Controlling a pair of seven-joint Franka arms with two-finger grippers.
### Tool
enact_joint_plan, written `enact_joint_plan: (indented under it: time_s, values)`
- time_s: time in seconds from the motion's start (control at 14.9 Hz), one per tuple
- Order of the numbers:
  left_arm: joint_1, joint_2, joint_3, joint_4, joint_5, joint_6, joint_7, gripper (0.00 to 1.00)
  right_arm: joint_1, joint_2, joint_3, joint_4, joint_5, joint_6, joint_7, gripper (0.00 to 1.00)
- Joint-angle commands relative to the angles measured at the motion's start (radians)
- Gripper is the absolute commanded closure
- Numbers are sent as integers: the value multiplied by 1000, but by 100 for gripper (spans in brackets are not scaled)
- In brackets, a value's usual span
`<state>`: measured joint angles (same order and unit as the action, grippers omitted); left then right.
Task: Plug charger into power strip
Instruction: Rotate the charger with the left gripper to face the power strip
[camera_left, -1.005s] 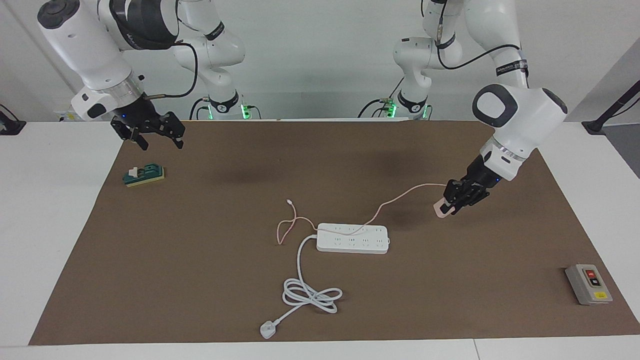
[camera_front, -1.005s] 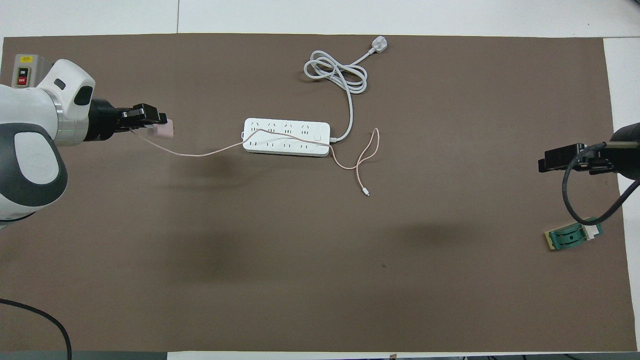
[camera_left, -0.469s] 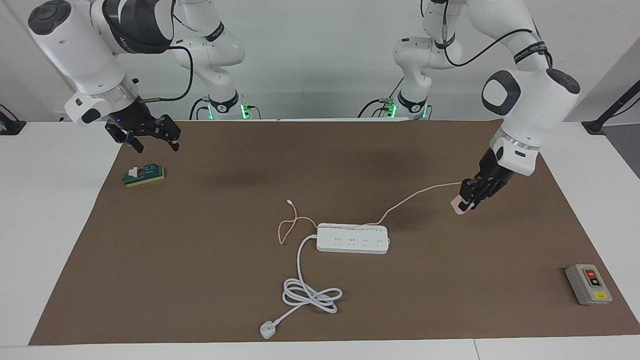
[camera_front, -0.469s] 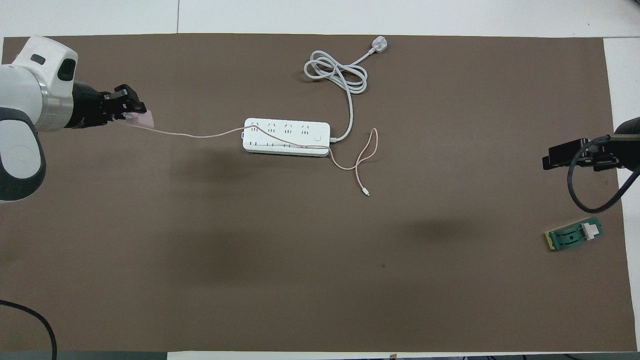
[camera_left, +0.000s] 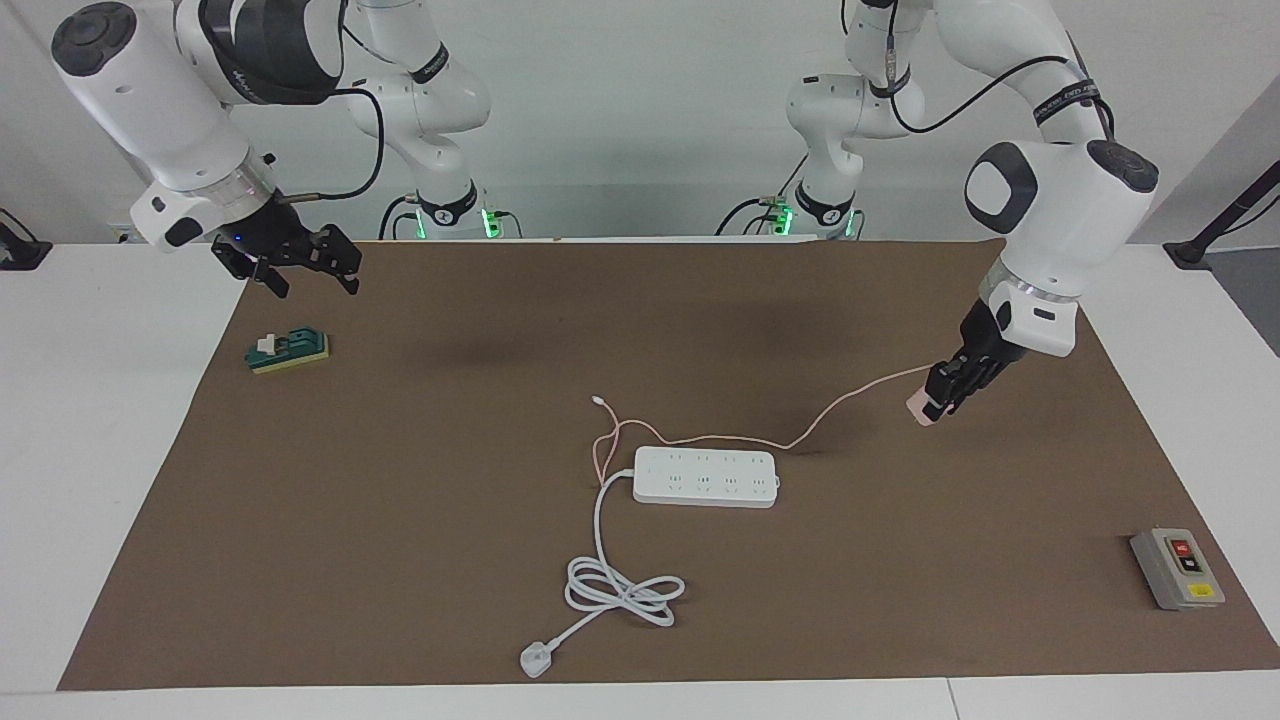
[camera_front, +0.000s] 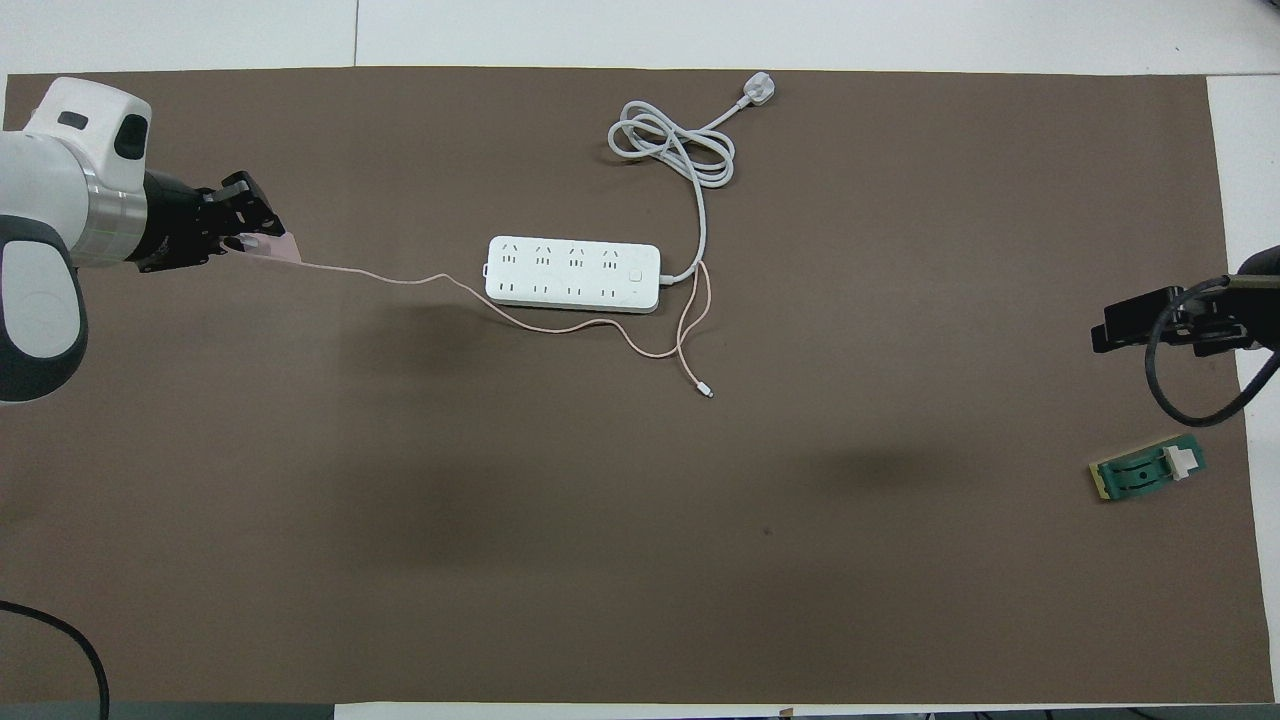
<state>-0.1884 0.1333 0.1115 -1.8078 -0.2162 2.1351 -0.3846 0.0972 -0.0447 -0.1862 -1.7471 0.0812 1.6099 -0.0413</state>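
The white power strip (camera_left: 706, 476) (camera_front: 573, 274) lies flat in the middle of the brown mat. My left gripper (camera_left: 938, 398) (camera_front: 250, 228) is shut on the pale pink charger (camera_left: 920, 412) (camera_front: 278, 247) and holds it above the mat, toward the left arm's end of the table from the strip. Its thin pink cable (camera_left: 850, 398) (camera_front: 400, 277) sags from the charger to the mat and runs along the strip's side nearer the robots, ending in a small plug (camera_left: 597, 401) (camera_front: 707, 391). My right gripper (camera_left: 300, 272) (camera_front: 1105, 335) waits open over the mat's edge at the right arm's end.
The strip's thick white cord (camera_left: 622, 590) (camera_front: 672, 145) is coiled on the mat and ends in a white three-pin plug (camera_left: 536, 660) (camera_front: 757, 92). A small green block (camera_left: 288, 351) (camera_front: 1148, 472) lies below the right gripper. A grey button box (camera_left: 1177, 568) sits at the left arm's end.
My left gripper carried the charger toward the left arm's end. The pink cable slid off the top of the strip, and its free end was dragged closer to the strip. The right gripper drifted slightly.
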Motion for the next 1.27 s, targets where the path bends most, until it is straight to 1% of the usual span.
enact_joint_plan:
  time_s: [0.0,0.07,0.27,0.47,0.6,0.8,0.94,1.01,1.07,1.21]
  values:
    - [3,-7,22,30,23,-56,-200,100,-37,6,24,17,-50,-8,-5,0]
    - [4,-6,25,33,21,-52,-280,100,-37,6,24,17,-63,-8,-17,0]
    - [6,-6,30,36,24,-67,-422,100,-51,6,22,21,-61,-10,-31,0]
    - [-6,-3,30,36,58,-51,-534,100,-51,8,5,43,-54,-15,-28,0]
    - [-10,-6,30,38,84,-69,-547,100,-50,6,-21,43,-47,-19,-28,0]
    - [-17,-11,30,38,130,-112,-575,100,-47,0,-12,47,-44,-22,-22,0]
    - [-20,-11,28,38,164,-104,-716,100,-45,-4,-13,46,-47,-25,-23,0]
    - [-20,-11,28,38,191,-100,-817,100,-39,-6,-12,43,-49,-25,-23,0]
    - [-22,-11,27,38,213,-106,-858,100,-36,-6,-12,41,-49,-24,-23,0]
    - [-45,-8,23,38,215,-112,-926,100,-36,-6,-9,41,-52,-22,-28,0]
